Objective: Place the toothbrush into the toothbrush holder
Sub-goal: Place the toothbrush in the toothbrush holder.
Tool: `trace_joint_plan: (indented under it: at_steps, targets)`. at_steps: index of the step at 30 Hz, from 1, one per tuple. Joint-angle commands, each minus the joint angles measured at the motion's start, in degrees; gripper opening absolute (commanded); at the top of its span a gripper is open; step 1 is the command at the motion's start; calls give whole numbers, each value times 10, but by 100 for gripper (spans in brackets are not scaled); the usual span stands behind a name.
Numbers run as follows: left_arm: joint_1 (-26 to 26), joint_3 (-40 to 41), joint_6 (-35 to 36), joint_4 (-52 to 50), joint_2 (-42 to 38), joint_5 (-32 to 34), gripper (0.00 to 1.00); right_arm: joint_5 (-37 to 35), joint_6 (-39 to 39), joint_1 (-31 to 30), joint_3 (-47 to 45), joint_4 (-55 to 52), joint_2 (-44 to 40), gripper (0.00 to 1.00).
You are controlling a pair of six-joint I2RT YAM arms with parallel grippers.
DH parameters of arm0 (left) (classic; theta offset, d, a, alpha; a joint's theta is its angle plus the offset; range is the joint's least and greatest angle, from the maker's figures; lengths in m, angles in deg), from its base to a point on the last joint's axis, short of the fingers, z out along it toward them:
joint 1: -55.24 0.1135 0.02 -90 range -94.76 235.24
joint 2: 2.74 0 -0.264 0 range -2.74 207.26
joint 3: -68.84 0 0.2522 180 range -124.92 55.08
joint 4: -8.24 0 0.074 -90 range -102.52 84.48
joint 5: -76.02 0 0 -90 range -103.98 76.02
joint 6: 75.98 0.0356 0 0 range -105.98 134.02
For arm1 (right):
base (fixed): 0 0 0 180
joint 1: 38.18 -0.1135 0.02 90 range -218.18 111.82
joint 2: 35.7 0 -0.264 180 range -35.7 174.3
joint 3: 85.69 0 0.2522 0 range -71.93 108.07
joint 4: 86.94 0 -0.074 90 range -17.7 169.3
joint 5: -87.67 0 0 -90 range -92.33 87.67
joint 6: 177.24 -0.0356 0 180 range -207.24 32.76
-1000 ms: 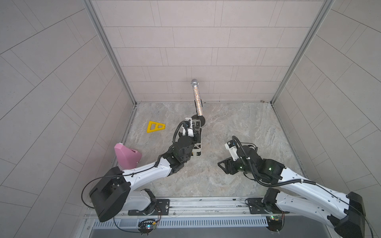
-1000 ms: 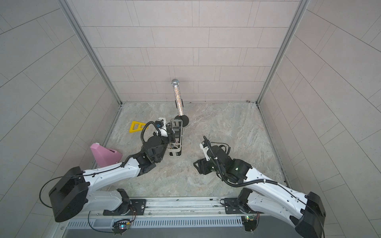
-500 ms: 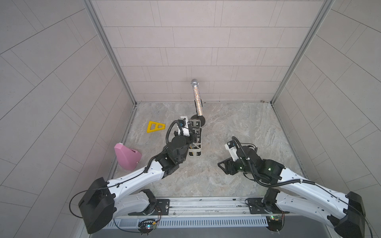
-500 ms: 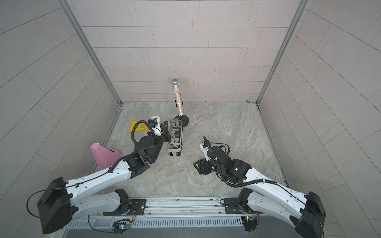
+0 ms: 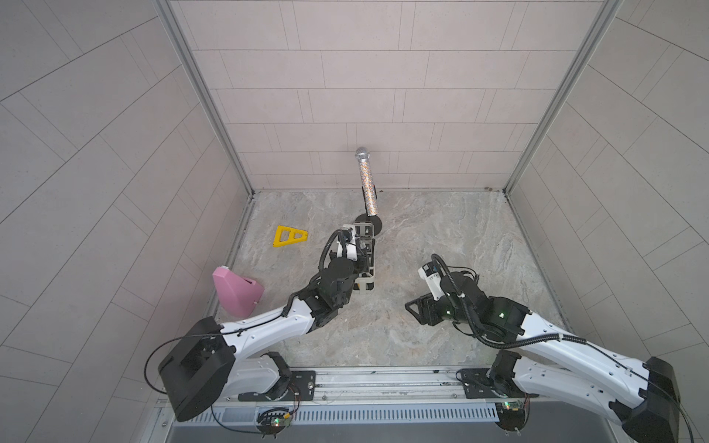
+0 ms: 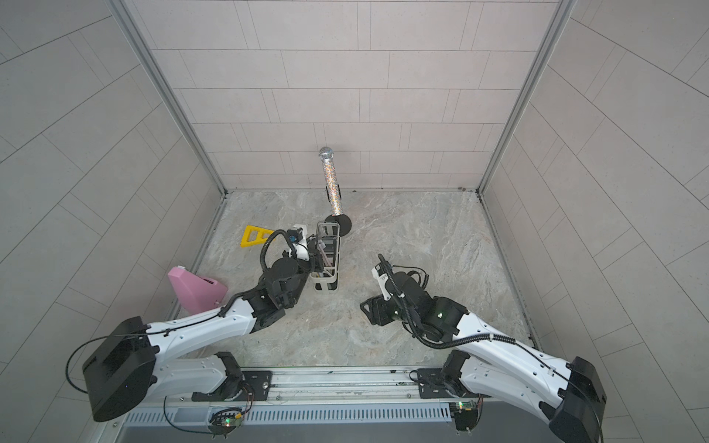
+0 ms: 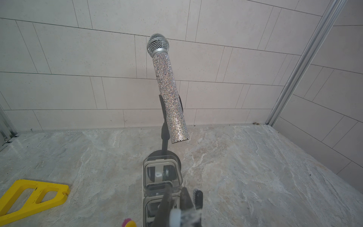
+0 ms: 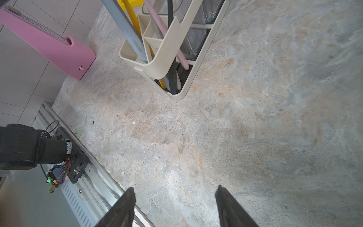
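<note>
Closest to me, my right gripper [image 8: 174, 188] sits low over the marble floor [image 8: 255, 118], jaws wide and nothing between them. The toothbrush holder [image 8: 164, 52] lies off to the left and farther out, well apart, so this arm is not the one for the job.

The left gripper [image 7: 176, 193] is the nearer one. In both top views it is right at the holder's left rim, over the near half, with its fingers pressed together. A black toothbrush [image 8: 172, 77] stands nearly upright in the holder's nearest section with its foot down at the base. It shares that section with a grey-blue toothbrush [image 8: 122, 21] and a pink toothbrush [image 8: 183, 62]. Its bristled head [image 7: 198, 196] shows just beside the fingertips in the left wrist view. I cannot tell whether the fingers pinch its neck or only lie against it. I take it for the task's brush, and I judge it all but seated.

The move turns on the vertical, since the brush's long axis runs almost straight up from the section to the hand. The holder's own length runs away from me, with its clear cups [image 7: 162, 175] beyond. Letting go and rising along the brush looks right, whereas a sideways pull could tip the holder. The left arm [image 5: 268, 330] reaches forward, wrist bent down over the holder, and its camera looks past the far end to the glittery microphone [image 7: 170, 94].
</note>
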Motion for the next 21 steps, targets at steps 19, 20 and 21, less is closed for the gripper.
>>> trace_joint_plan:
  at_steps: [19, 20, 21]
  targets:
    - [2, 72, -6, 166, 71, 17, 1, -21, 0, 0, -29, 7, -5, 67]
    - [2, 73, -6, 166, 72, 16, 2, -20, 0, 1, -29, 8, -5, 67]
    - [2, 73, -7, 166, 73, 16, 2, -21, 0, 1, -30, 8, -5, 67]
